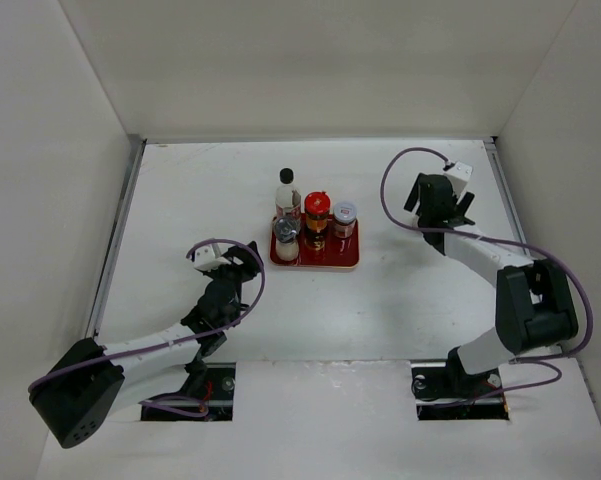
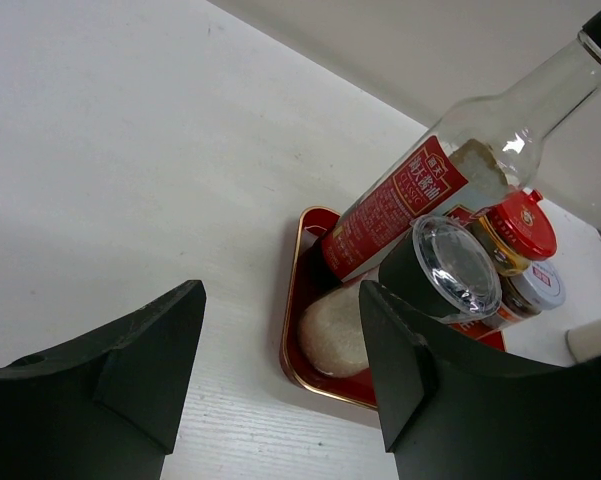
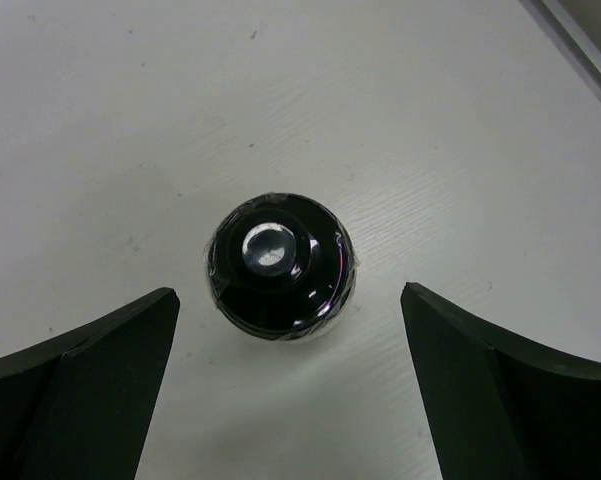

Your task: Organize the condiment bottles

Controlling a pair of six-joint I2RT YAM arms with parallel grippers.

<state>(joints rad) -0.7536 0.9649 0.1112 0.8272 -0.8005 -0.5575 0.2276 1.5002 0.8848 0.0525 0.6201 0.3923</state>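
Black-capped bottle point(image 3: 277, 265) sits directly beneath the right gripper point(image 1: 440, 200) — jaws wide apart. Descend off-centre and one finger could topple it.

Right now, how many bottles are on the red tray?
4. A tall clear bottle at the back left, a clear-lidded shaker in front of it, a red-capped jar in the middle, a white-capped jar on the right. None looks hidden.

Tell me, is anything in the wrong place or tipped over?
One black-topped bottle stands alone on the table, under the open right gripper. It is off the red tray, where the other four bottles stand. Nothing looks tipped or spilled.
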